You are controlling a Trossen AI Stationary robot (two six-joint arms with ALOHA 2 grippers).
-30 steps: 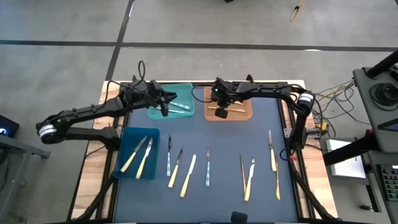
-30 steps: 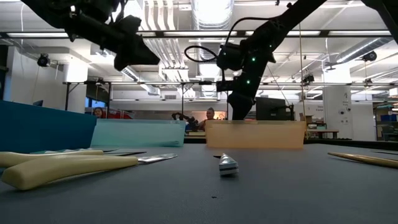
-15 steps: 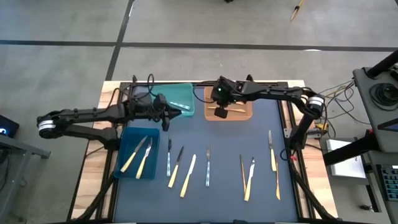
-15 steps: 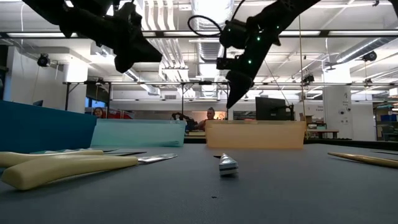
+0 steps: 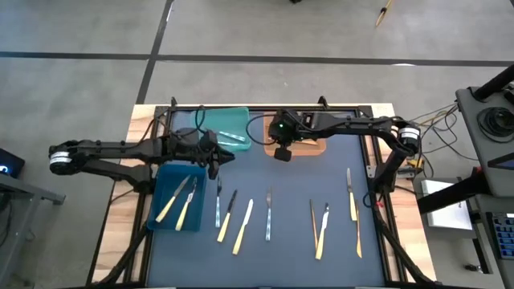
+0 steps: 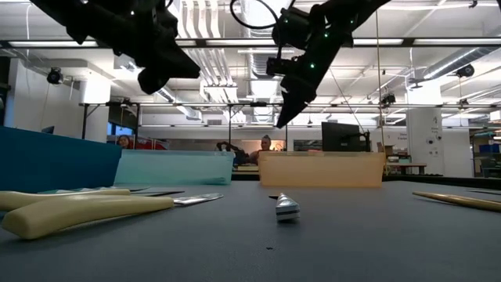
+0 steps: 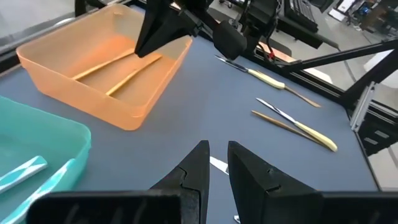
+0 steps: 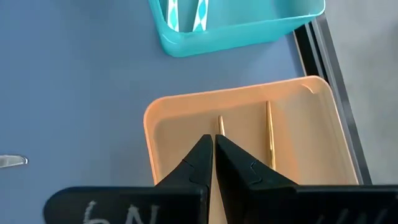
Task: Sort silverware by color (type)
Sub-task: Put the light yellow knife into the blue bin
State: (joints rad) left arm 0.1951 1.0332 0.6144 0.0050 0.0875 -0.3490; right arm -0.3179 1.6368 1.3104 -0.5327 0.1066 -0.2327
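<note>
Several pieces of silverware lie in a row on the dark mat: pale yellow, silvery and orange-tan. The blue bin holds two pale yellow pieces. In the orange bin lie two orange-tan pieces, and the teal bin holds pale pieces. My left gripper hovers over the mat between the teal and blue bins, open by a narrow gap with nothing in it. My right gripper hangs shut and empty above the orange bin's near edge.
The three bins stand along the mat's far and left sides. The silverware row fills the mat's near half. A silvery piece lies close to the low camera. The mat's middle strip between bins and row is bare.
My left gripper has swung from over the teal bin toward the table's near edge and sunk a little, ending over the mat. My right gripper has risen out of the orange bin and drawn toward the near edge, staying shut.
</note>
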